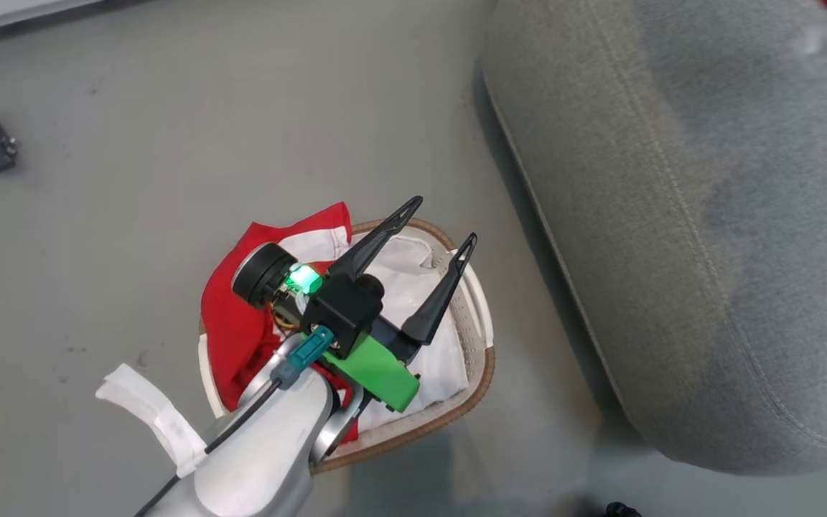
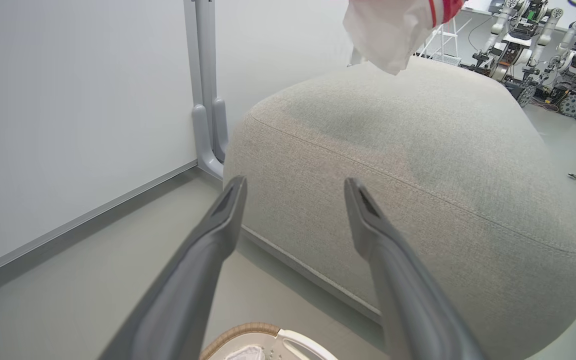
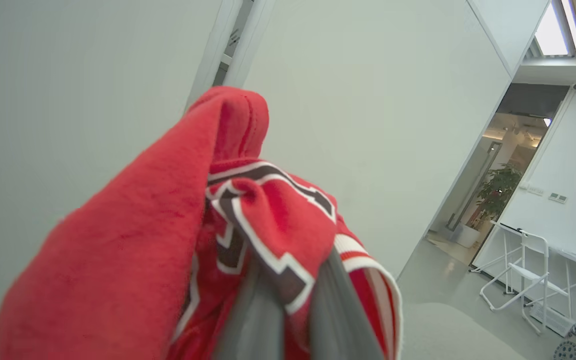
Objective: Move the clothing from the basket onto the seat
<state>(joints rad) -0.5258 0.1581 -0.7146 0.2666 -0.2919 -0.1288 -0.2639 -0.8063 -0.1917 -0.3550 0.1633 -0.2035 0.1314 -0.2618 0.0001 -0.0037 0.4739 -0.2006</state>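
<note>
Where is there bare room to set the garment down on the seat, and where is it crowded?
The seat top, from the stitched seam outward, is bare grey fabric; a jersey hangs above its far end. Crowded: the basket, full of red clothing and white liner, with the open left gripper over it.

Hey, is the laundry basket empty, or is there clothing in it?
Not empty: red clothing lies bunched in the basket's left half, beside the white liner.

Seat (image 1: pixel 708 215) matt woven cloth; basket (image 1: pixel 484 345) perforated plastic; clothing (image 3: pixel 118 260) fleecy.
</note>
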